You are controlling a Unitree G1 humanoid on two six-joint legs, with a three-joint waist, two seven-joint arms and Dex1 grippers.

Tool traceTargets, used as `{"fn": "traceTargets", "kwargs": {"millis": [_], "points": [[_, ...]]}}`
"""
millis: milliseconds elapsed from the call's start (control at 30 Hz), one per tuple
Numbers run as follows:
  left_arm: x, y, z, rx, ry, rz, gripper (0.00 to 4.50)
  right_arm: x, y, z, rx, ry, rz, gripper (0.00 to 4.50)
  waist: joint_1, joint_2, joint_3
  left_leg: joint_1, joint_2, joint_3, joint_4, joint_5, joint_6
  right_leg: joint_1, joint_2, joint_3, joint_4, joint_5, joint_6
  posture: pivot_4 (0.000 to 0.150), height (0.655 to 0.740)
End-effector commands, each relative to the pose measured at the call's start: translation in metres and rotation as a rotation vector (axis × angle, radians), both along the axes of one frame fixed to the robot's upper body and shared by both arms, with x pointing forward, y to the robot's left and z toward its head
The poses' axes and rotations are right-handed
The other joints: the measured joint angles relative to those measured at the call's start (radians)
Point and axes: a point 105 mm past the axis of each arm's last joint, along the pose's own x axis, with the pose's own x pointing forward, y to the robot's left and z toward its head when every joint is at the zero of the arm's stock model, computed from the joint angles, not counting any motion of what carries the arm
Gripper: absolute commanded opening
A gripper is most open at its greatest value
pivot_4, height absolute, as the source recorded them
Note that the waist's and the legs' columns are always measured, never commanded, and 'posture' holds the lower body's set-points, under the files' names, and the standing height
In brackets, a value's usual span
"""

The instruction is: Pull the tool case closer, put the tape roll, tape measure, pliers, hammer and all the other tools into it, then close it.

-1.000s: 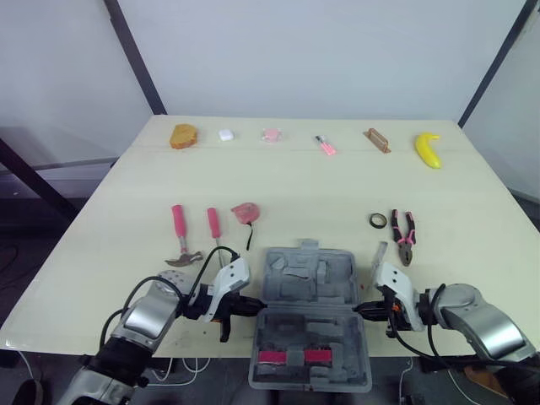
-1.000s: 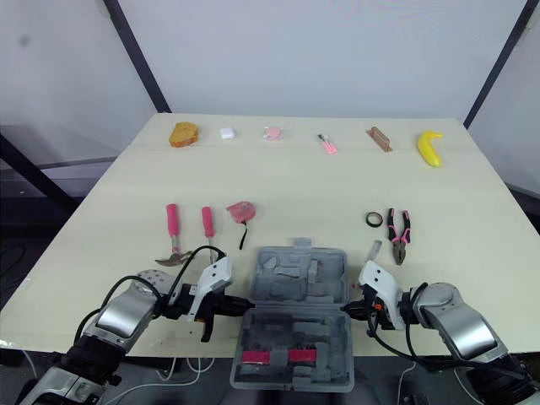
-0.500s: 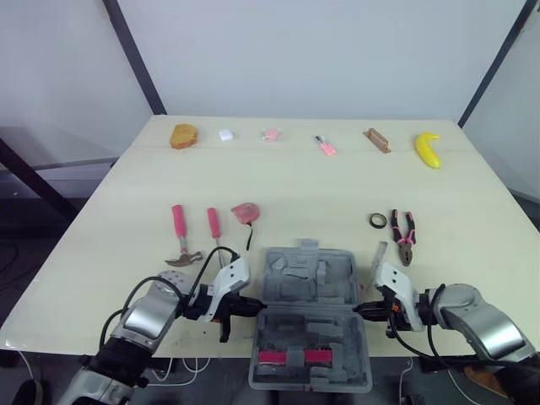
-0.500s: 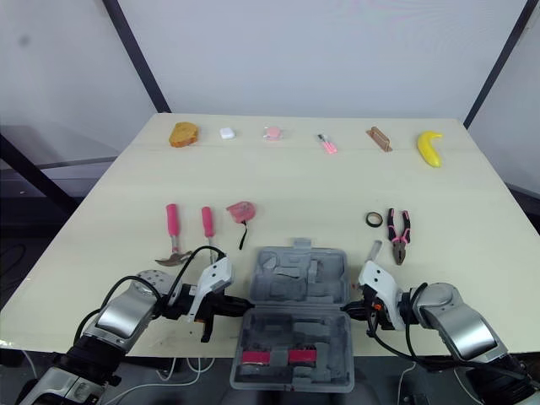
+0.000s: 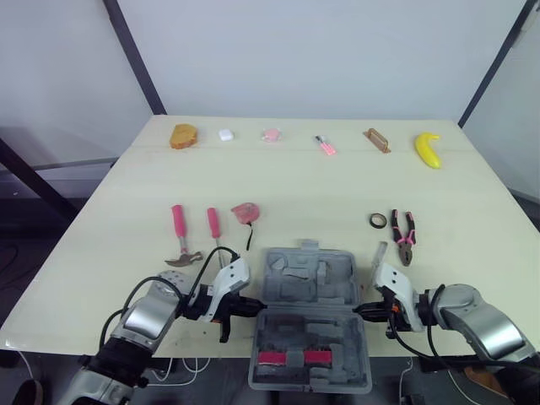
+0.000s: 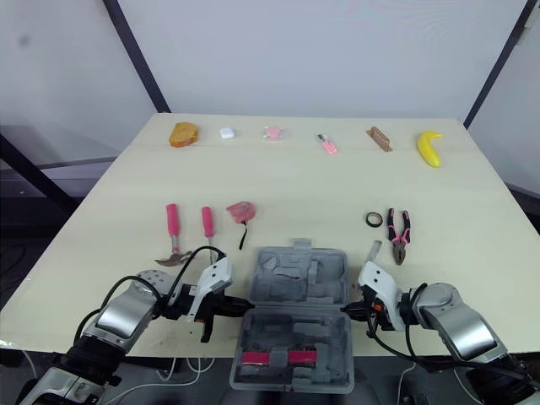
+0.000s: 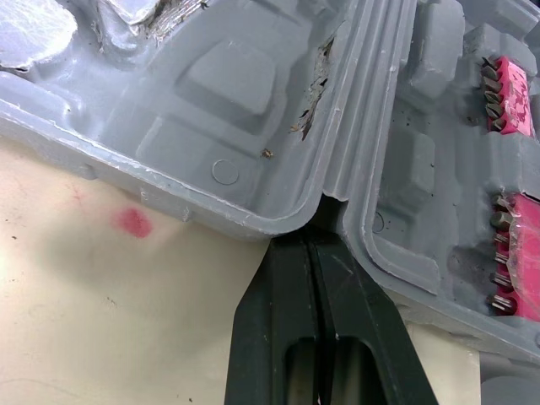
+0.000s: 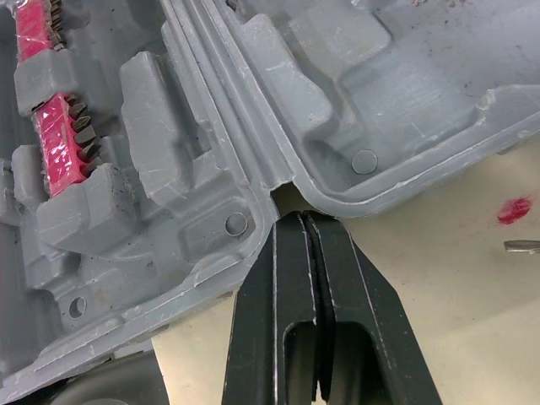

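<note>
— Left side?
— Arm enters at seven o'clock. Left gripper (image 5: 251, 307) points toward three o'clock, fingers (image 7: 287, 278) pressed together.
— Right side?
— Arm enters at five o'clock. Right gripper (image 5: 363, 310) points toward nine o'clock, fingers (image 8: 283, 278) likewise pressed together.

Our pale bench (image 5: 321, 186) carries the open tool case (image 5: 308, 287) at its near edge, plus hammer (image 5: 179, 232), screwdriver (image 5: 214, 226), tape measure (image 5: 245, 212), tape roll (image 5: 375, 221), pliers (image 5: 403, 234), banana (image 5: 428, 149).

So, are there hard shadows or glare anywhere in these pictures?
Left eye view: soft, even light on the table, no glare, only faint shadows beside the hammer. Left wrist view: a soft shadow on the table under the tool case wall, and a dull sheen on the black left end effector.
</note>
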Motion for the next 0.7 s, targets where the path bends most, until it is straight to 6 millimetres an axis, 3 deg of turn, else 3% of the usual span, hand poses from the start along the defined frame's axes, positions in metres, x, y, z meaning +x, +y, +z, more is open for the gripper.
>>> {"fn": "traceTargets", "kwargs": {"millis": [33, 333, 700], "points": [[-0.014, -0.004, -0.014, 0.021, 0.064, -0.044, 0.04, -0.002, 0.008, 0.007, 0.027, -0.020, 0.043, 0.00, 0.000, 0.000, 0.000, 0.000, 0.000, 0.000, 0.000, 0.000, 0.000, 0.000, 0.000, 0.000, 0.000, 0.000, 0.000, 0.150, 0.7400], [-0.007, 0.006, -0.013, 0.034, 0.045, -0.012, 0.04, 0.001, 0.002, 0.010, 0.023, -0.025, 0.019, 0.00, 0.000, 0.000, 0.000, 0.000, 0.000, 0.000, 0.000, 0.000, 0.000, 0.000, 0.000, 0.000, 0.000, 0.000, 0.000, 0.150, 0.7400], [-0.013, 0.008, -0.013, 0.027, 0.059, -0.007, 0.04, 0.009, -0.010, 0.012, 0.008, -0.057, -0.024, 0.00, -0.002, 0.000, 0.000, 0.000, 0.000, 0.000, 0.000, 0.000, 0.000, 0.000, 0.000, 0.000, 0.000, 0.000, 0.000, 0.150, 0.7400]]}}
